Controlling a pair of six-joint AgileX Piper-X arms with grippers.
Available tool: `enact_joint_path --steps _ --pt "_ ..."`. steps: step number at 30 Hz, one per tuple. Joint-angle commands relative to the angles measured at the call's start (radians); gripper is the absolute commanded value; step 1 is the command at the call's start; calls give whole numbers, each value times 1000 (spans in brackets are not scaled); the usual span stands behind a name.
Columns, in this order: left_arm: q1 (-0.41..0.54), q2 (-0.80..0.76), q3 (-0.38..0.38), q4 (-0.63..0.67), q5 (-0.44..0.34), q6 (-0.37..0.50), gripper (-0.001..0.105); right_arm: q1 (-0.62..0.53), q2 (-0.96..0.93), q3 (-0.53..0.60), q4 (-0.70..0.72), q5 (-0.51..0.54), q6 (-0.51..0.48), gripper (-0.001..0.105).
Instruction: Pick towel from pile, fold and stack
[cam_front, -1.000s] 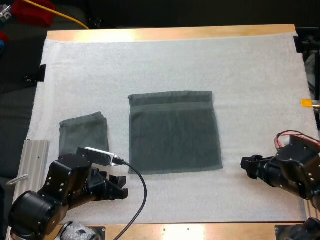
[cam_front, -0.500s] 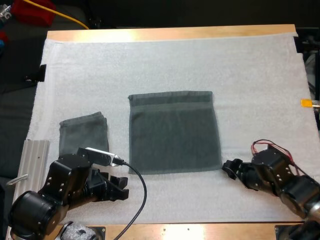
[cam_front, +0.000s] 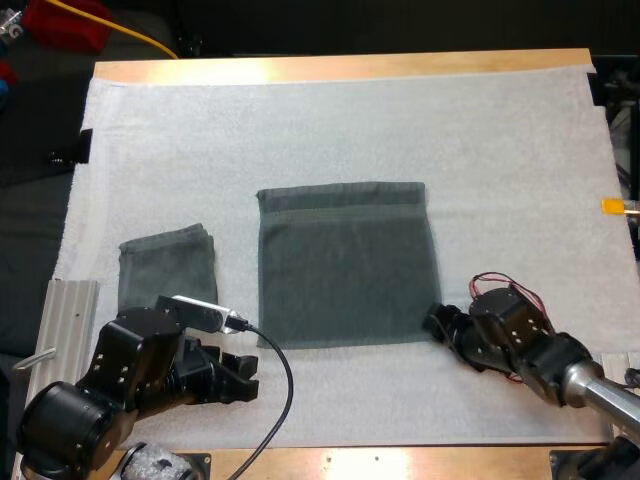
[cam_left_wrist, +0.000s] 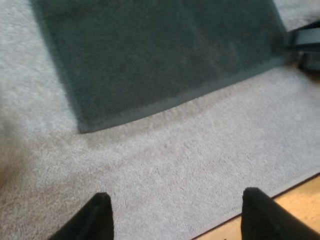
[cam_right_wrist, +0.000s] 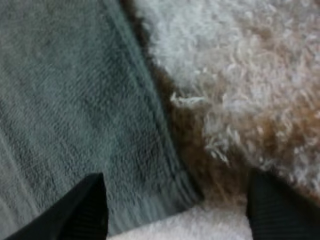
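The flat dark grey-green cloth towel (cam_front: 345, 265) lies spread at frame centre on the white mat (cam_front: 500, 150) covering the desk (cam_front: 350, 68). Its lower right corner lies within the span of the released right end effector (cam_front: 436, 322), the nearer one. The left end effector (cam_front: 242, 373), also released, sits below the lower left corner, clear of it.

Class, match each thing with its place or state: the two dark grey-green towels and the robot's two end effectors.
1 flat dark grey-green cloth towel
2 folded dark grey-green cloth towel
3 left end effector
4 right end effector

A open, at the flat towel's near right corner
B spread at the middle of the white mat
C open, over bare mat
D near the mat's left edge

Pairs: 1-B, 2-D, 3-C, 4-A
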Motion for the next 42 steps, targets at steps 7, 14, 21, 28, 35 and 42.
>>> enact_joint_path --steps 7,14,21,28,35,42 --pt "-4 -6 -6 -4 5 -4 53 -2 78 -2 -146 -48 54 61" --pt "-4 -6 -6 -4 1 -2 53 -2 79 -2 -146 -37 54 40" --pt "0 -1 62 -25 -120 -5 53 -2 79 -2 -140 -30 42 2" --pt "81 26 241 -209 40 -40 53 -2 79 -2 -116 -30 18 1" --pt "245 160 311 -350 179 -9 53 -2 79 -2 -114 -30 18 1" --pt "316 369 320 -434 275 29 53 -2 79 -2 -114 -37 18 1"
